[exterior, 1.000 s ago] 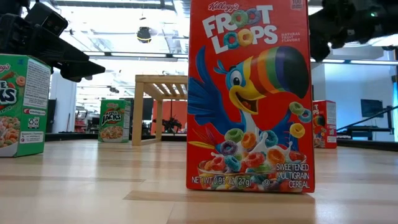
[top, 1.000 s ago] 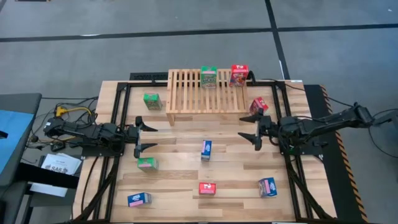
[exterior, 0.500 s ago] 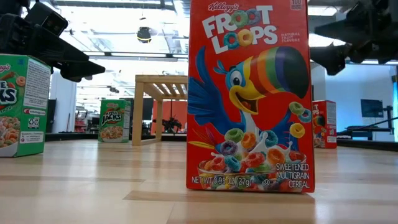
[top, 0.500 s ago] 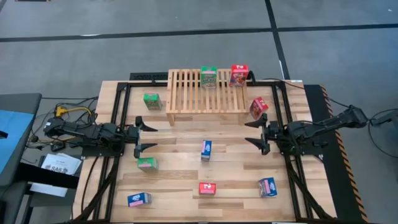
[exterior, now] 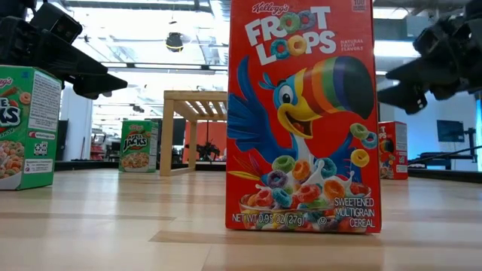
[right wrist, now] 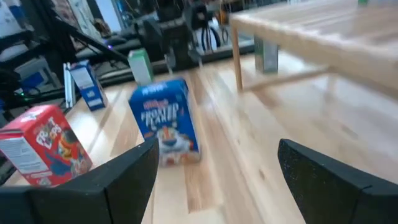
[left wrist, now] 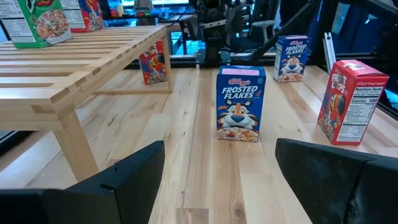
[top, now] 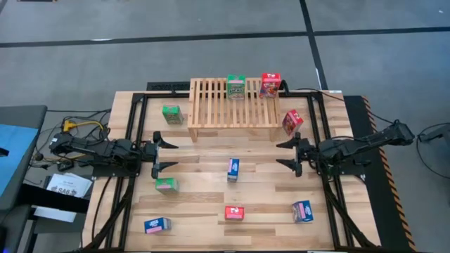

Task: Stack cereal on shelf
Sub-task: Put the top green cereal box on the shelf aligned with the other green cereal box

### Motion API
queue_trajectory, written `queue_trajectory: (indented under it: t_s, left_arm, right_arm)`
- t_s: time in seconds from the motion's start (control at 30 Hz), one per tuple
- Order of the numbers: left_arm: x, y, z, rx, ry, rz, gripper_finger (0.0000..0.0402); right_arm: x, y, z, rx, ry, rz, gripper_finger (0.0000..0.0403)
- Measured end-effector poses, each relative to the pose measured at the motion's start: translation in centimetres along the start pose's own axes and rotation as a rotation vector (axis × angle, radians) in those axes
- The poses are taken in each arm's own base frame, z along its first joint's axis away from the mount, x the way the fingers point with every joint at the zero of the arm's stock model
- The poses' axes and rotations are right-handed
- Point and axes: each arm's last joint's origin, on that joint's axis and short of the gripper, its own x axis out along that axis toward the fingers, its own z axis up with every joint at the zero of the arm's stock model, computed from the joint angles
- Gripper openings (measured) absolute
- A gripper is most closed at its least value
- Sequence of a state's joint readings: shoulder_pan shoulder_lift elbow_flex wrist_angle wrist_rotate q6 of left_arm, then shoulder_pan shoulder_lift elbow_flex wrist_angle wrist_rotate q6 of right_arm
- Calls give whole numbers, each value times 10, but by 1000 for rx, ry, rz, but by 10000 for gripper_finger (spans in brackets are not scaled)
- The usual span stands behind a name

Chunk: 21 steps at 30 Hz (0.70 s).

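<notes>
The shelf (top: pixel 234 104) stands at the table's far side and carries a green box (top: pixel 236 87) and a red box (top: pixel 270 84) on its slats. A blue box (top: pixel 233 169) stands mid-table between my grippers, and it shows in the left wrist view (left wrist: pixel 240 104) and the right wrist view (right wrist: pixel 165 121). A tilted red box (top: pixel 292 121) sits by the shelf's right leg. My left gripper (top: pixel 156 154) is open, left of the blue box. My right gripper (top: pixel 288 154) is open, right of it. Neither holds anything.
More boxes stand on the table: green (top: pixel 171 114) left of the shelf, green (top: pixel 166 185), red (top: pixel 234 212), blue (top: pixel 157 225) and blue (top: pixel 303 211) toward the near edge. The near red box (exterior: pixel 301 113) fills the low view. Bare wood lies around the centre box.
My right gripper has drawn away from the tilted red box, moving toward the table's near edge and a little right, and has sunk lower in the low view. It has stayed open. The boxes have kept their places.
</notes>
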State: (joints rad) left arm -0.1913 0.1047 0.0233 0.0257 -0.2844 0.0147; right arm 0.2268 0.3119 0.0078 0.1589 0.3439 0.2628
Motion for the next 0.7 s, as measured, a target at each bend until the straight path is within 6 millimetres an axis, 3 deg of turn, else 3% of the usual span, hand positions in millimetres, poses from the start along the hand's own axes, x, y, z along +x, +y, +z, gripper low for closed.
queue_trajectory:
  t_s: [0.7]
  left_arm:
    - [0, 0, 0, 0, -1, 0, 298]
  right_arm:
    - [0, -2, -9, 30, 84, -24, 354]
